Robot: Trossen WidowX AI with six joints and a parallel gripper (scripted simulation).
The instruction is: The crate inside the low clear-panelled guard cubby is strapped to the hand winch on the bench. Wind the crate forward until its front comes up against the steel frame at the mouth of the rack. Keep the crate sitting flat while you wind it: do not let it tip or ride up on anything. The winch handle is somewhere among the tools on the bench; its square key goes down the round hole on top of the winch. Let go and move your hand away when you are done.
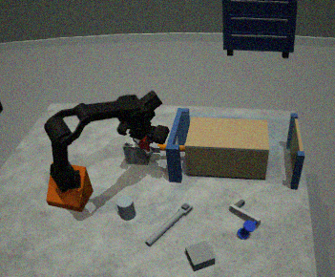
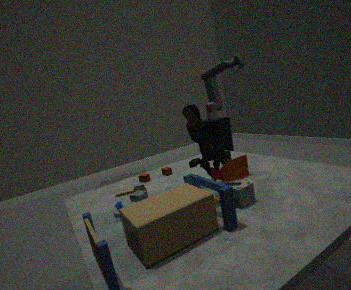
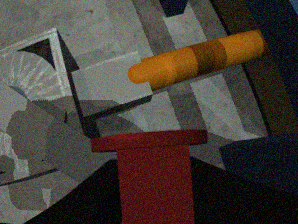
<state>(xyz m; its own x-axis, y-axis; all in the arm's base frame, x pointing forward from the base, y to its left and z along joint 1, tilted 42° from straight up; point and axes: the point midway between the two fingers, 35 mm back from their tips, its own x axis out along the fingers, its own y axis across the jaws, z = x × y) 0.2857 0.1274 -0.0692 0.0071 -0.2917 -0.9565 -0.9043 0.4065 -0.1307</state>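
The gripper (image 1: 146, 137) (image 3: 156, 185) is shut on the red grip (image 3: 156, 175) (image 1: 145, 143) of the winch handle, above the right part of the winch. The winch (image 1: 136, 154) (image 2: 246, 195) is a grey block, with its round top partly visible in the wrist view. The handle's arm and square key are not clearly visible. An orange strap (image 1: 166, 147) (image 3: 240, 47) runs from the winch to the crate. The tan crate (image 1: 226, 150) (image 2: 174, 225) sits flat inside the cubby, close behind the blue mouth frame (image 1: 175, 164) (image 2: 228, 207). A narrow gap shows in the top view; contact cannot be confirmed.
The blue far-end frame (image 1: 295, 177) (image 2: 107, 260) stands beyond the crate. A grey cylinder (image 1: 126, 208), a long grey tool (image 1: 169, 225), a grey block (image 1: 200, 256), a T-shaped tool (image 1: 244, 213) and a blue knobbed piece (image 1: 243, 233) lie on the bench.
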